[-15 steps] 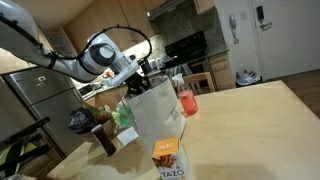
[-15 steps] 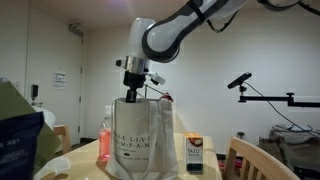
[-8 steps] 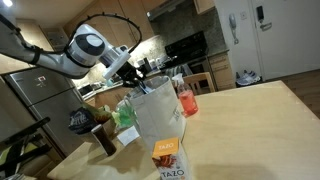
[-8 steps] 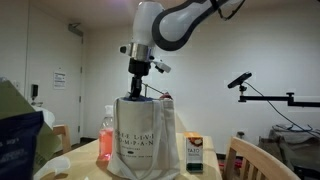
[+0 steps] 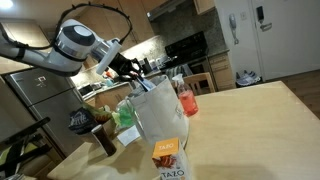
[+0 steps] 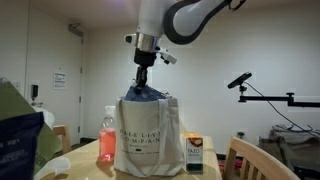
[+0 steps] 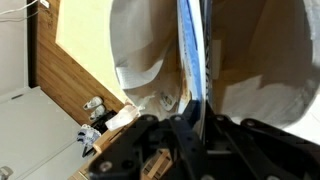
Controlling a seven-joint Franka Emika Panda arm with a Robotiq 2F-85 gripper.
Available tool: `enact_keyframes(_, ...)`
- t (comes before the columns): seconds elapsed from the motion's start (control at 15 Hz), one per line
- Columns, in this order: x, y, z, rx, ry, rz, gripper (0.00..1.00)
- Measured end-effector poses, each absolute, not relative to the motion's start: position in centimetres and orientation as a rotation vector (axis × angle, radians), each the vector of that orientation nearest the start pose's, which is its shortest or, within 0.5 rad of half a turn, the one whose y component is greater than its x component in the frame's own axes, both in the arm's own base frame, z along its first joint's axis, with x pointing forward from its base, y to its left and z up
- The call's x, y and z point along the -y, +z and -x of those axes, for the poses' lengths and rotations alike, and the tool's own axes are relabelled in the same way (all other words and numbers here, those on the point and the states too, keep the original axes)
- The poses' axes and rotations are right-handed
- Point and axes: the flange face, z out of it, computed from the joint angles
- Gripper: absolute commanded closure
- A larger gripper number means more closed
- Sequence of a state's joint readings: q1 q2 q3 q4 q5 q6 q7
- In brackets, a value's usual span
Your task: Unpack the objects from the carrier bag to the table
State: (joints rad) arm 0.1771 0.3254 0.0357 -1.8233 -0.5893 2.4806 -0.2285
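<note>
Light-wood table (image 5: 250, 110): carrier bag (image 5: 160, 115) upright, orange carton (image 5: 166, 152) beside, pink bottle (image 5: 186, 101), dark mug (image 5: 104, 139).

In an exterior view, the camera stands above the bench (image 5: 250, 120) and looks along it toward a kitchen, from middle distance. In an exterior view, a low camera near bench (image 6: 215, 173) height faces a white wall. Both exterior views share the carrier bag (image 5: 160, 115) (image 6: 150, 140). The wrist view looks into this bag from very near.
</note>
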Motion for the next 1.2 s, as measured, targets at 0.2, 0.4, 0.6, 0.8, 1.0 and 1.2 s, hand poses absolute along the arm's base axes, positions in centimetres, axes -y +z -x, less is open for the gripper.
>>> enact_keyframes(0.2,-13.8,39.9,-64.5,1.422,-0.61,3.247,0.93)
enact_keyframes(0.4,-13.7,40.0,-64.3,1.407,-0.616,3.26,0.93)
enact_keyframes(0.6,-13.7,39.9,-64.3,1.407,-0.614,3.26,0.98)
enact_keyframes(0.8,-13.8,39.3,-64.3,1.404,-0.598,3.255,0.98)
enact_keyframes(1.0,-14.5,38.2,-64.5,1.413,-0.628,3.217,0.98)
enact_keyframes(1.2,-15.2,38.8,-64.8,1.406,-0.763,3.162,0.98)
